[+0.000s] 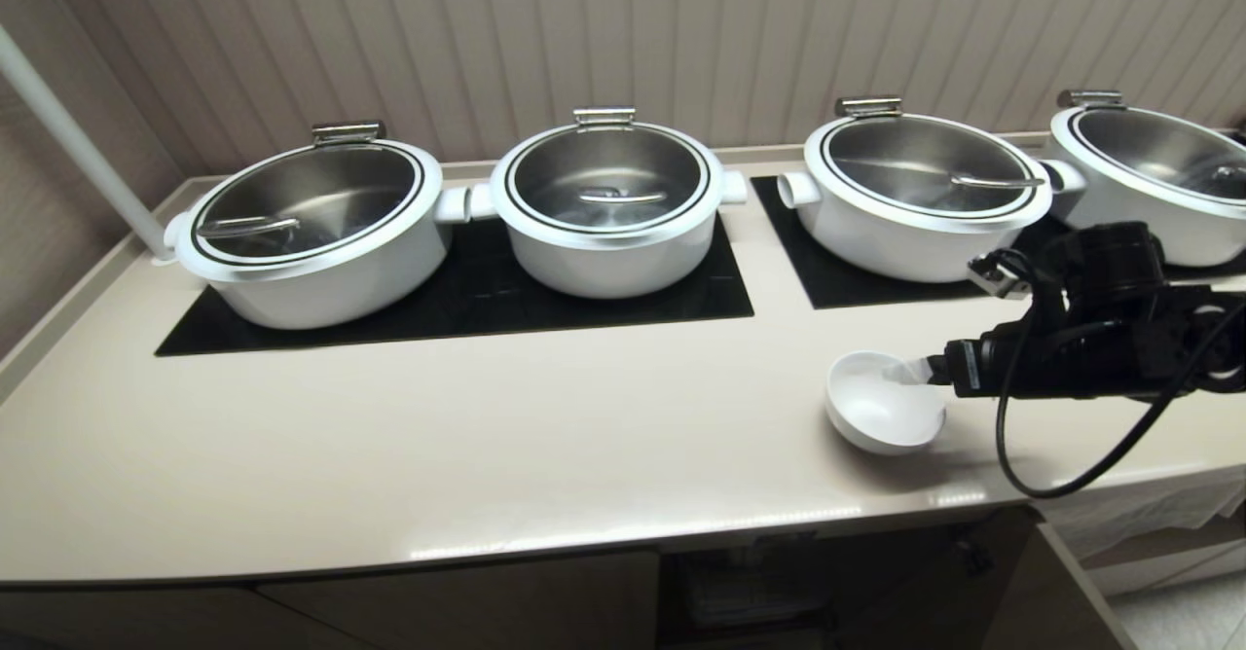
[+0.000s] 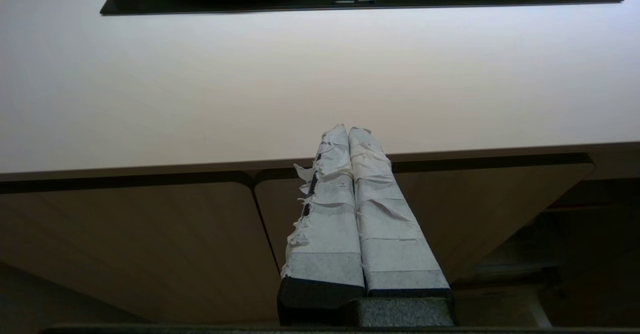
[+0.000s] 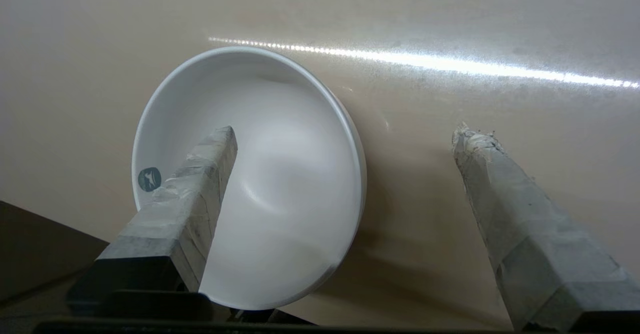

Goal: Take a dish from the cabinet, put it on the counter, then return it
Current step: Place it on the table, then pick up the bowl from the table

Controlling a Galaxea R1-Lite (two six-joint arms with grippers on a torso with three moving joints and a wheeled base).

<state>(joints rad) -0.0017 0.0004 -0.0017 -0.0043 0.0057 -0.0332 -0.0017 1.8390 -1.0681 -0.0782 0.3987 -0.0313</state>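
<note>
Right gripper (image 3: pixel 345 131): jaws spread wide, released, one taped finger (image 3: pixel 200 184) inside the dish (image 1: pixel 884 402) over its bowl, the other finger (image 3: pixel 505 184) outside it over bare counter (image 1: pixel 487 436); nothing held. Left gripper (image 2: pixel 350 134): parked low before the cabinet (image 2: pixel 150 234), taped fingers pressed together, empty. Counter: long, glossy cream surface with black glass panels (image 1: pixel 467 300) under large white lidded pots (image 1: pixel 311 232). Cabinet: brown doors below the counter's near edge. Dish: small plain white round bowl, smooth glaze, small dark mark inside the rim, sitting on the counter at the right, toward the near edge, well apart from the pots. Risks, judged: the inner finger may catch the rim on withdrawal and tip or drag the dish toward the near edge; glazed ceramic on a glossy top likely slides readily; a shallow re-grasp on the thin rim may slip.
</note>
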